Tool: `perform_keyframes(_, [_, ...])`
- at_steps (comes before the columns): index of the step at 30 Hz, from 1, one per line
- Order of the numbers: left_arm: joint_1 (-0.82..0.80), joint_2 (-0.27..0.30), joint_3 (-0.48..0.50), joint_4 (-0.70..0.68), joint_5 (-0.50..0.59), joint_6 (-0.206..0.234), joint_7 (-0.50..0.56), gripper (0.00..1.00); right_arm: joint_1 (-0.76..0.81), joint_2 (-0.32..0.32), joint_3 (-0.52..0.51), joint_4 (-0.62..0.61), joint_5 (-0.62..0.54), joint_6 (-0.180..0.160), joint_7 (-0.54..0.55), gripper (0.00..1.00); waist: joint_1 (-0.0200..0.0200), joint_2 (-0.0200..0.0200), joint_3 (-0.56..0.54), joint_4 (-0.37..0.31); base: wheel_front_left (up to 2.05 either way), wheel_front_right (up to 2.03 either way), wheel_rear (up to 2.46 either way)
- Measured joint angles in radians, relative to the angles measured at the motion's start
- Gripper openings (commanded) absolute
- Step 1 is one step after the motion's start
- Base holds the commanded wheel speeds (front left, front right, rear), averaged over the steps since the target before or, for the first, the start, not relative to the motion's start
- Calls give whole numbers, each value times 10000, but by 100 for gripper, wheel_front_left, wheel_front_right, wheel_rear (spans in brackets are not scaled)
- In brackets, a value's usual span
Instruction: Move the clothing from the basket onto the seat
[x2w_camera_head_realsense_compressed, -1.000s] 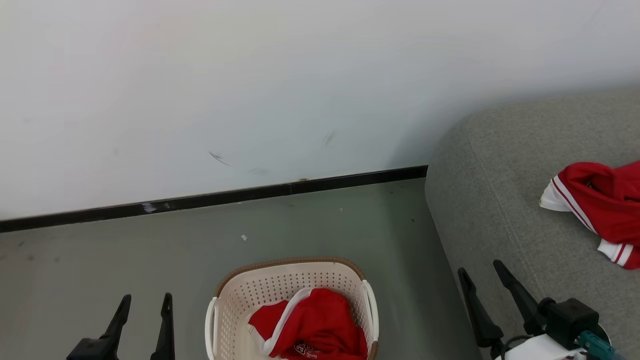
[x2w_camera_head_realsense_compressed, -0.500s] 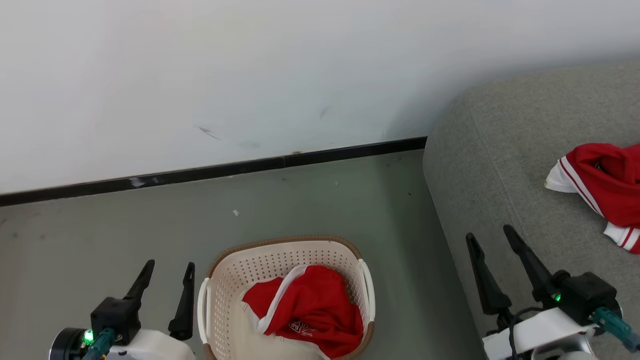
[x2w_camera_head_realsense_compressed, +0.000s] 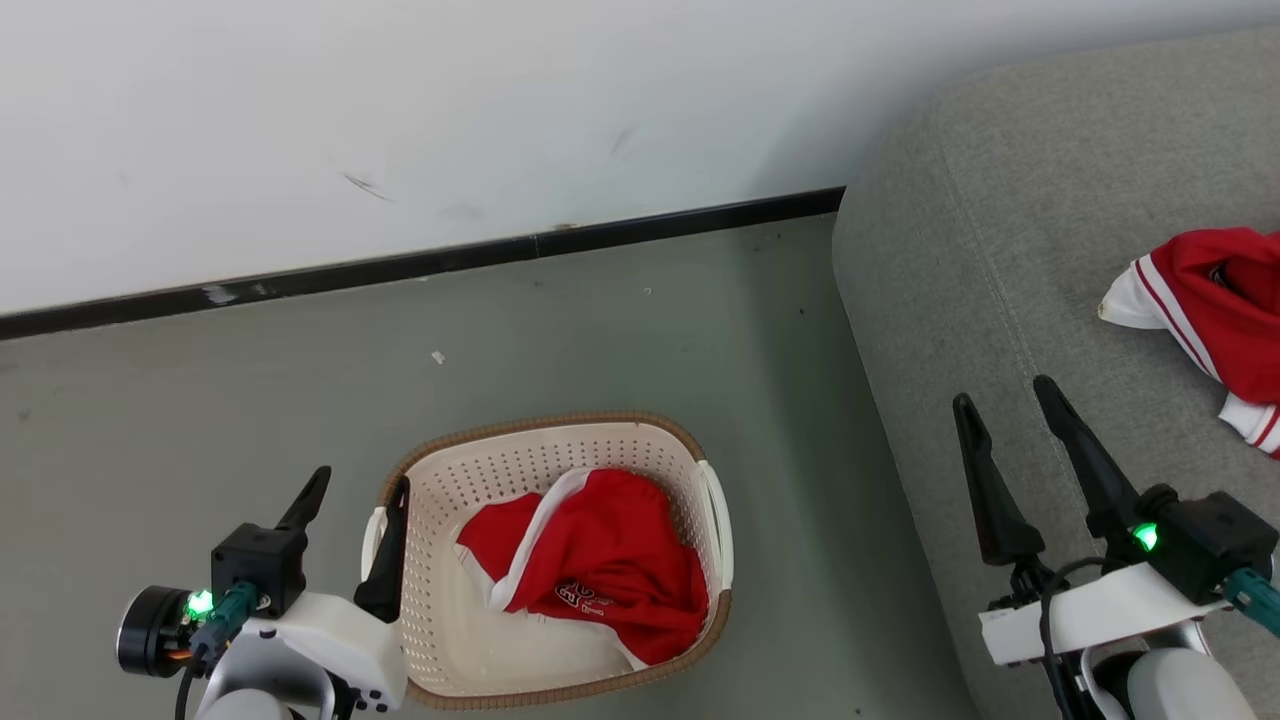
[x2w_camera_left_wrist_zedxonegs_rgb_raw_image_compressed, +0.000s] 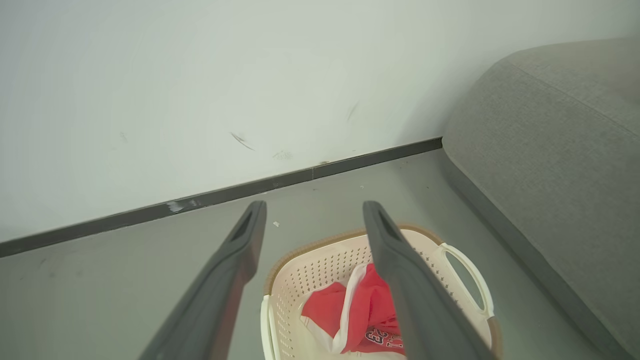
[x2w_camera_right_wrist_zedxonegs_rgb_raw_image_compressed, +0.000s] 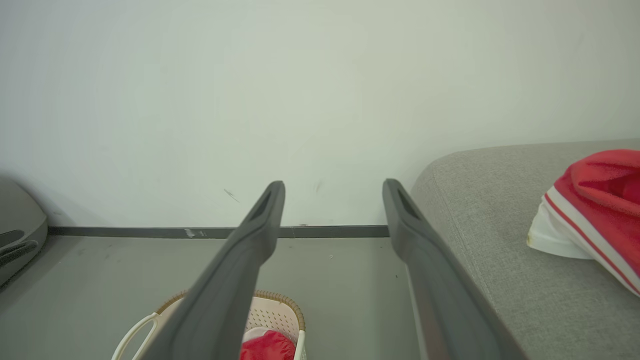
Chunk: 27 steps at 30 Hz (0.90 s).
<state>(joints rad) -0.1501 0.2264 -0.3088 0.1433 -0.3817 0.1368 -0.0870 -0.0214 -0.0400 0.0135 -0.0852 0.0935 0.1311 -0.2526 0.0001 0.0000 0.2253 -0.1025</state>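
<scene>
Red clothing (x2w_camera_head_realsense_compressed: 585, 575), white-trimmed with white lettering, crumpled in basket (x2w_camera_head_realsense_compressed: 540, 423) on floor (x2w_camera_head_realsense_compressed: 250, 400). Second red piece (x2w_camera_head_realsense_compressed: 1215, 310) lying on seat (x2w_camera_head_realsense_compressed: 960, 280). Left gripper (x2w_camera_head_realsense_compressed: 362, 476) and right gripper (x2w_camera_head_realsense_compressed: 1003, 389) spread wide, empty. Versus earlier frame: camera tilted down, left gripper nearer basket rim.

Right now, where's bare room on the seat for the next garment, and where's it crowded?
Free: the seat, from its rounded left edge across to the loose garment lying on it; also the floor between basket and baseboard. Crowded: the basket's middle and right, under the bunched garment.
</scene>
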Motion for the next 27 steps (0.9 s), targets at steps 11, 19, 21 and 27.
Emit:
perform_keyframes(11, [-1230, -8, -291, 648, 247, -238, 259, 100, -978, -4, 38, -405, 217, 0, 0, 100, 0, 0, 1234, -325, 0, 0, 0])
perform_keyframes(19, [-1862, 27, -752, 1283, 725, -460, 522, 100, -1532, -6, 23, -660, 320, 0, -15, 100, 0, 0, 2077, -598, 0, 0, 0])
perform_keyframes(21, [-2048, 29, -844, 1390, 786, -531, 562, 100, -1714, -8, 17, -683, 378, 0, -23, 100, 0, 0, 2281, -674, 0, 0, 0])
perform_keyframes(27, [-2606, -19, -1091, 1839, 1003, -633, 677, 100, -2167, -8, 31, -761, 508, 0, -25, 100, 0, 0, 2861, -909, 0, 0, 0])
